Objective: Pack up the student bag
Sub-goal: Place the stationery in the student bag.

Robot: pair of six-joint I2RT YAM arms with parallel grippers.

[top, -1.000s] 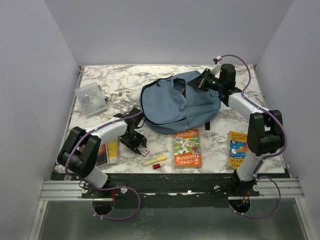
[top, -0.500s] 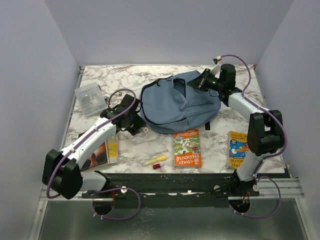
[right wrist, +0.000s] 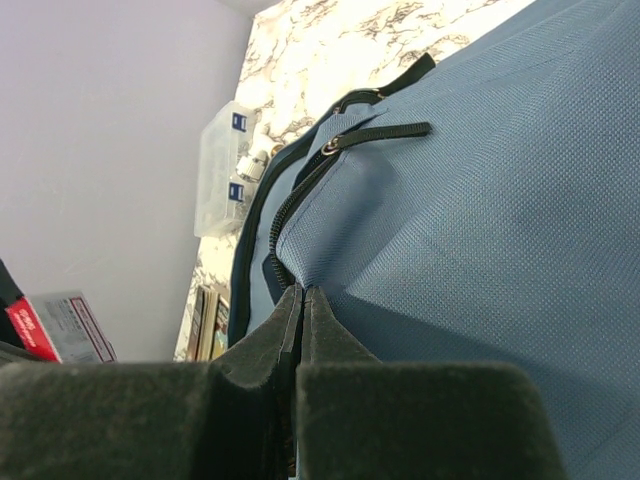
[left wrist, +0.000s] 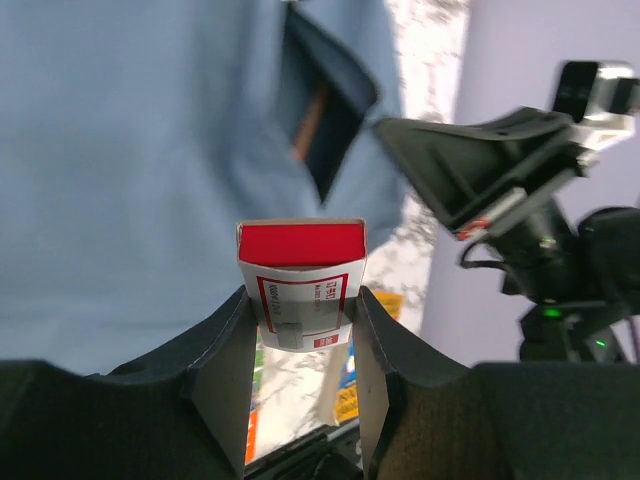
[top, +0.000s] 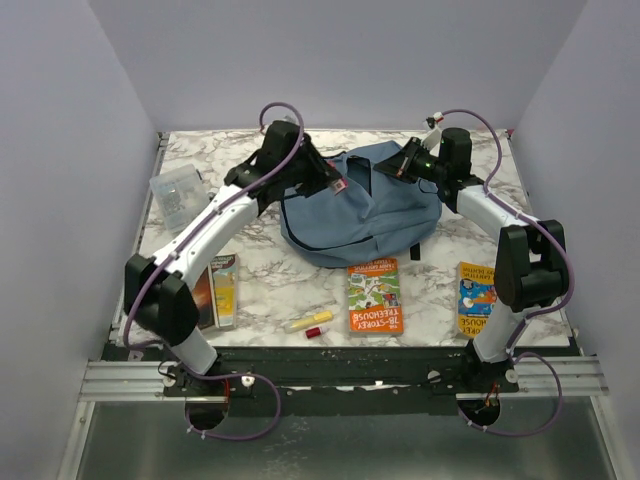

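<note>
The student bag (top: pixel 365 215) lies on the marble table, a dusty-blue backpack with its top zip open; it fills the left wrist view (left wrist: pixel 130 150) with a dark slit (left wrist: pixel 325 135). My left gripper (top: pixel 330 183) hovers over the bag's left top, shut on a small red-and-white box (left wrist: pixel 300 262) between its fingers (left wrist: pixel 225 350). My right gripper (top: pixel 401 167) is at the bag's back right. It is shut (right wrist: pixel 303 296) on the blue fabric edge (right wrist: pixel 480 200) beside the black zipper (right wrist: pixel 285 215) and holds that edge up.
A clear plastic case (top: pixel 182 196) sits at the back left. Along the front lie a dark and yellow book (top: pixel 215 290), an orange and green book (top: pixel 374 294) and a yellow and blue book (top: pixel 476 296). A yellow marker (top: pixel 308 321) and small red piece (top: pixel 313 332) lie near the front edge.
My left arm has carried the red-and-white box from the table's front left up and back to the bag's opening. The right gripper has stayed put on the fabric.
</note>
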